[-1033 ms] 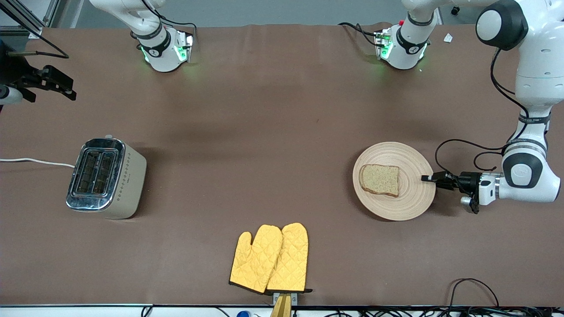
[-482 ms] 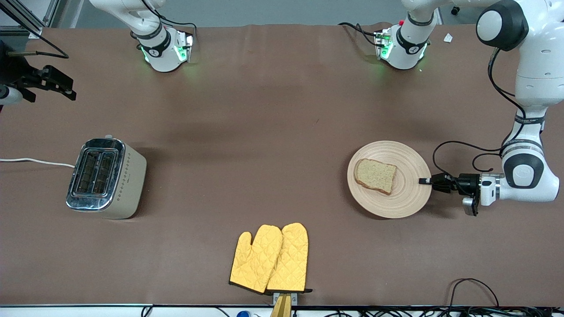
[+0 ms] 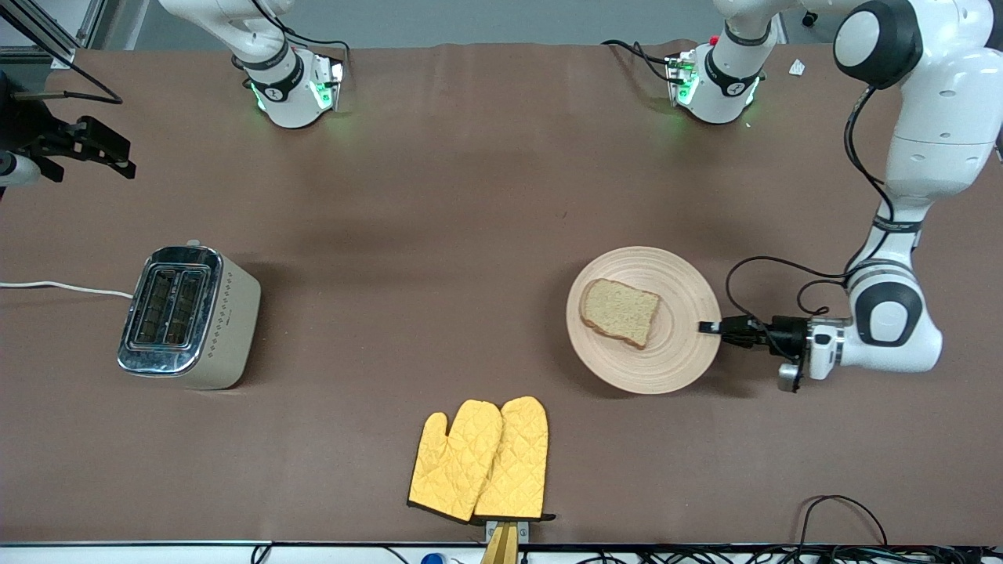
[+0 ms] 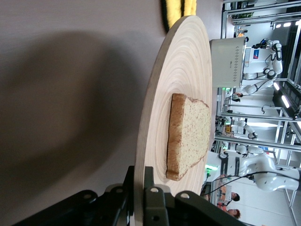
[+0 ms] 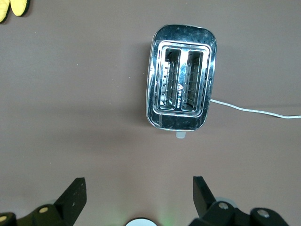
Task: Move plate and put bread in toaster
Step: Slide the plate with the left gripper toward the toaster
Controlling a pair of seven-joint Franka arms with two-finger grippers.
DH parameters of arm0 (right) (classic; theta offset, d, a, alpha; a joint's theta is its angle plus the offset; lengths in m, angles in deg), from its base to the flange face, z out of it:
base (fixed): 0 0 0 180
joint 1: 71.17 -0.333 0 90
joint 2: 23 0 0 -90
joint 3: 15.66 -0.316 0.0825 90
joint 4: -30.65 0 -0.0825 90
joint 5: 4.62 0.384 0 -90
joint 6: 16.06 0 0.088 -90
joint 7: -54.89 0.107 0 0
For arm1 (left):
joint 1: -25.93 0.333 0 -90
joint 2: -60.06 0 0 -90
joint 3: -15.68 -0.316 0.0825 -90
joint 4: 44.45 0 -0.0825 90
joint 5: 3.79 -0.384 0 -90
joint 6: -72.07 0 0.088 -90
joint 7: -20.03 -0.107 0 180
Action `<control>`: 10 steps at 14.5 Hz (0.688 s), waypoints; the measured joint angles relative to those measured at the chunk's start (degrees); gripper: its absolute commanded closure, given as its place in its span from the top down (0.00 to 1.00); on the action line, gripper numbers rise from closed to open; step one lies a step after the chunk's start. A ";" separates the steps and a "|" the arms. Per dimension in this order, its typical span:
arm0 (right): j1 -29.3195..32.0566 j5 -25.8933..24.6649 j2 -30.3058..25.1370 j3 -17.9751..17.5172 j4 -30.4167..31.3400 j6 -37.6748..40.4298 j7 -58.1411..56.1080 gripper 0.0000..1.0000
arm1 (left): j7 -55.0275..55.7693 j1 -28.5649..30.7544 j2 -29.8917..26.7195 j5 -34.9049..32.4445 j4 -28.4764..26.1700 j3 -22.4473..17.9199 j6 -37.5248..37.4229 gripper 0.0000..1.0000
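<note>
Nearest the front camera, a pair of yellow oven mitts (image 3: 479, 460) lies flat near the table's (image 3: 439, 204) edge, about midway between the two arms' ends. Farther from the camera and toward the left arm's end sits the plate (image 3: 644, 330), with the bread (image 3: 620, 312) lying flat on it, slightly off centre toward the toaster's end. The left gripper (image 3: 711, 327) is level with the plate and clamped on its rim at the edge toward the left arm's end; the left wrist view shows the rim (image 4: 139, 169) wedged between the black fingers (image 4: 155, 200), closed down to the rim's thickness, and the bread (image 4: 189, 135) on the plate just past them. At about the same distance from the camera, well apart toward the right arm's end, the toaster (image 3: 188, 315) stands upright, both slots unfilled, its white cord (image 3: 63, 287) trailing off the table's end. The right gripper (image 5: 139, 197) waits high over the table, looking down on the toaster (image 5: 182, 96), fingers spread wide and holding nothing.
</note>
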 measured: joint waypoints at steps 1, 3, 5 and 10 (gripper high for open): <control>0.00 0.00 0.00 0.01 0.00 0.00 0.00 1.00 | 0.80 -1.93 0.01 1.89 0.00 0.03 1.28 0.00; 0.00 0.00 0.00 0.01 0.00 0.00 0.00 1.00 | 2.53 -6.09 0.03 5.74 0.00 0.06 4.59 0.00; 0.00 0.00 0.00 0.03 0.00 -0.01 -0.01 1.00 | 4.53 -10.34 0.07 9.34 0.00 0.11 8.66 0.00; 0.01 0.00 0.00 0.12 0.03 -0.02 -0.02 1.00 | 5.40 -23.06 0.55 21.98 -0.03 0.28 20.35 0.00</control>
